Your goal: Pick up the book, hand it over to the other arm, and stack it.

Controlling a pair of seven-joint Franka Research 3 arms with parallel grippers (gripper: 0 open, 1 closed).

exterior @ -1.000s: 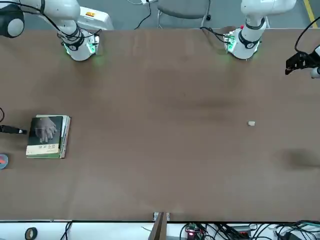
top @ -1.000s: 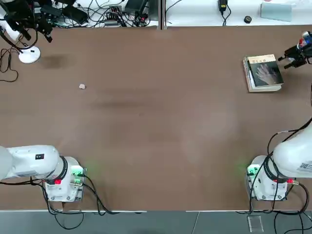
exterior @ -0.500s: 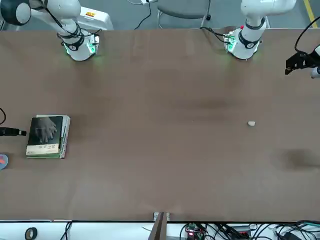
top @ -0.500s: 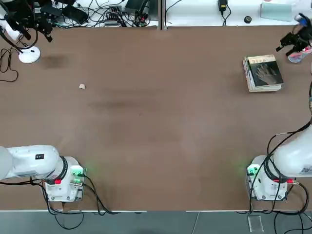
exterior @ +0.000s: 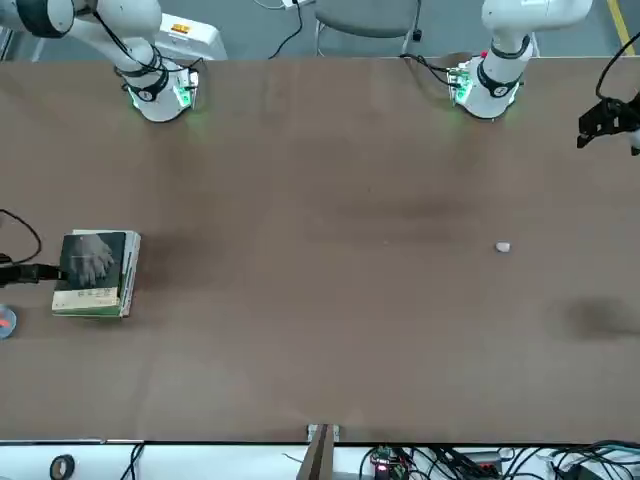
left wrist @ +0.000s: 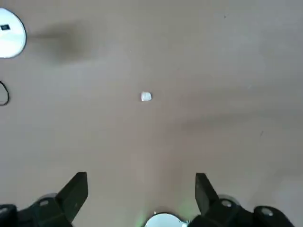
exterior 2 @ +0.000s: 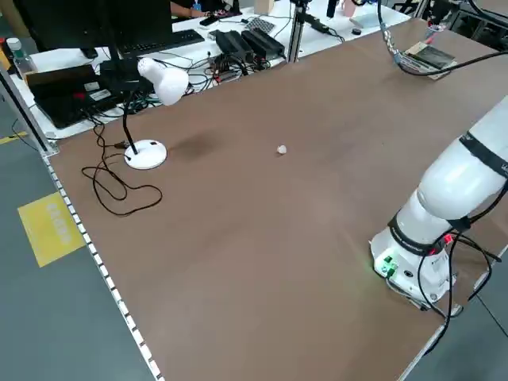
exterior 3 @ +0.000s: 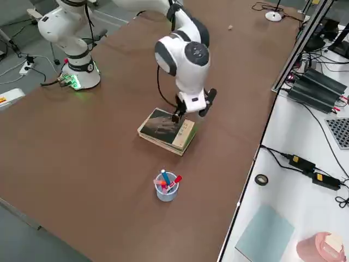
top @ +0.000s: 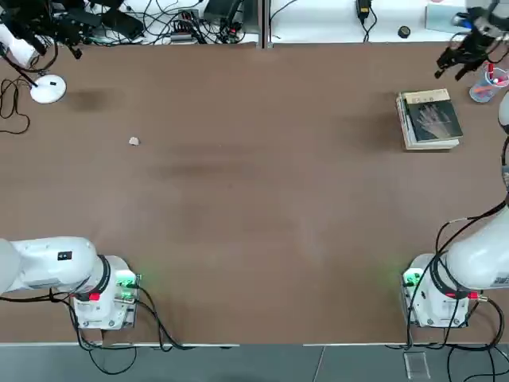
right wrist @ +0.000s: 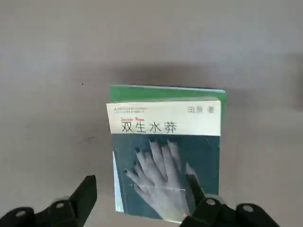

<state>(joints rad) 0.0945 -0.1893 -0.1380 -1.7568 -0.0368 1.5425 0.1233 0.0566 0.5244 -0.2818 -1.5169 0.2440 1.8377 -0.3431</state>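
Right side view: pens (exterior 3: 168,182) in cup (exterior 3: 165,191).

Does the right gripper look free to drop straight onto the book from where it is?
Probably yes. The right gripper hangs open above the book, which lies on a thicker green book. Nothing covers it; the pen cup stands apart.

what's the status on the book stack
Right claw open, empty, above the stack. Left claw open, parked far side. Hand-cover book lying on the green book. Nothing in the way; pen cup beside.
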